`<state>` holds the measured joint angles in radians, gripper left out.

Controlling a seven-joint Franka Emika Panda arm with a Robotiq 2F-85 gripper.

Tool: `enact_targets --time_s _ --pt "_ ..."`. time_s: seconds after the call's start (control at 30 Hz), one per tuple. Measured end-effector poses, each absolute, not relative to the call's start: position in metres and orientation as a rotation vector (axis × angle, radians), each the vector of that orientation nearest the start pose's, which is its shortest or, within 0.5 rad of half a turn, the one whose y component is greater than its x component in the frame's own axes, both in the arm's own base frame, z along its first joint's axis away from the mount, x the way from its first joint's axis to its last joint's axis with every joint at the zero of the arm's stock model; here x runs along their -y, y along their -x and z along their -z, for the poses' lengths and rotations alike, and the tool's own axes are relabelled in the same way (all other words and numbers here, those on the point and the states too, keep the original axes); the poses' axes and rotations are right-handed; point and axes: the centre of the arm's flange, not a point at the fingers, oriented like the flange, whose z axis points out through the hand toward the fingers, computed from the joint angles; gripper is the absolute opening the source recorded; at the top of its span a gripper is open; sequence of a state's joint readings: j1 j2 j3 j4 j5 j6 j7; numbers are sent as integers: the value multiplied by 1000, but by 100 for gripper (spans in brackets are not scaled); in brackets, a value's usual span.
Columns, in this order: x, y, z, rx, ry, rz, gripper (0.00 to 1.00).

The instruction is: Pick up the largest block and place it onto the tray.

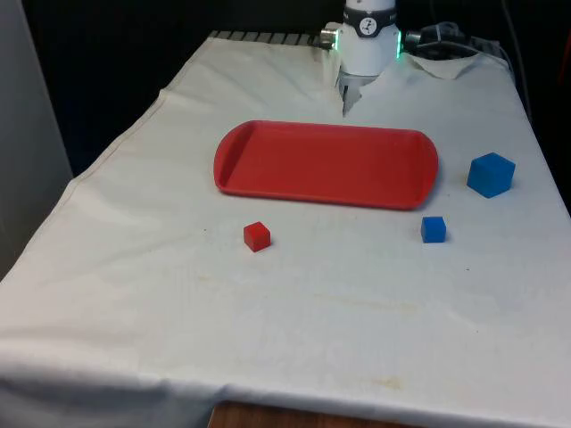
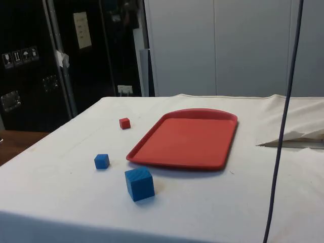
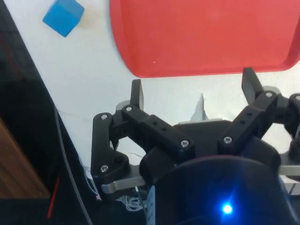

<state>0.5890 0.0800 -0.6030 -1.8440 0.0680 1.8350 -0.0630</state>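
The largest block, a blue cube (image 1: 491, 174) (image 2: 139, 184) (image 3: 63, 17), sits on the white cloth just off the red tray's short end on the front view's right. The red tray (image 1: 326, 163) (image 2: 187, 137) (image 3: 206, 33) lies across the table's middle with nothing on it. In the wrist view my gripper (image 3: 193, 89) is open with nothing between its fingers (image 3: 136, 93). It hangs over the cloth beside the tray's long rim on the robot's side, well away from the big cube.
A small blue cube (image 1: 433, 229) (image 2: 102, 161) and a small red cube (image 1: 257, 236) (image 2: 124, 123) lie in front of the tray. A dark cable (image 2: 283, 126) hangs down in the side view. The cloth is creased near the robot base (image 1: 366, 40).
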Motion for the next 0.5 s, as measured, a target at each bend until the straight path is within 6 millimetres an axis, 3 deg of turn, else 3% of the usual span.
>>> enact_targets --time_s 0.5 --pt "-45 -575 -472 57 3127 -133 100"
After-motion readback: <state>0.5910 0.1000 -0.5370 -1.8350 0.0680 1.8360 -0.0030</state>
